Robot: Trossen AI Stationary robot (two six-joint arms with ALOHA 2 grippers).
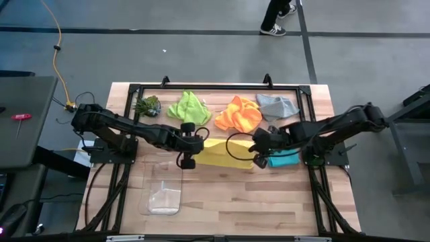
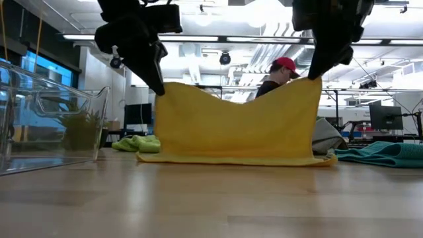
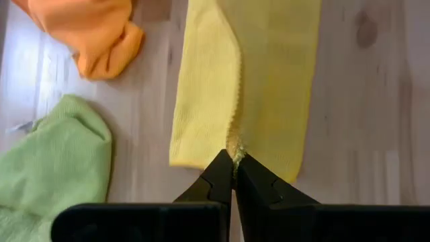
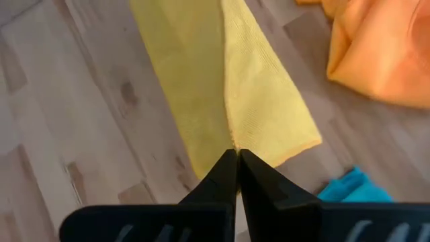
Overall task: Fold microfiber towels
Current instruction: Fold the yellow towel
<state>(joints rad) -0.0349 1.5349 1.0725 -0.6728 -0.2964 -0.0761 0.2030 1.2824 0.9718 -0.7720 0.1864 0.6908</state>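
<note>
The yellow towel [image 1: 222,153] hangs between my two grippers at mid-table. Its top edge sags in the middle and its lower edge [image 2: 231,158] lies on the table. My left gripper [image 1: 189,154] is shut on the towel's left top corner and my right gripper [image 1: 258,152] on its right top corner. The lime green towel [image 1: 188,107], orange towel [image 1: 239,114] and grey towel [image 1: 277,105] lie crumpled along the far side. The teal towel [image 1: 283,160] lies beside my right gripper. My left gripper pinches the yellow towel's left top corner [image 3: 234,149] between its two fingertips, from above, pointing down. The towel hangs below the fingers, with its lower part on the table. My right gripper pinches the right top corner [image 4: 233,144] between its two fingertips, from above, pointing down. The towel hangs below it, and the edge between the two grippers is slack.
A small spiky green plant [image 1: 148,105] stands at the far left. A clear plastic bin [image 1: 163,195] sits near the front left. A person [image 2: 281,73] stands in the room beyond the table. Bare wood [image 1: 269,202] lies toward the near edge.
</note>
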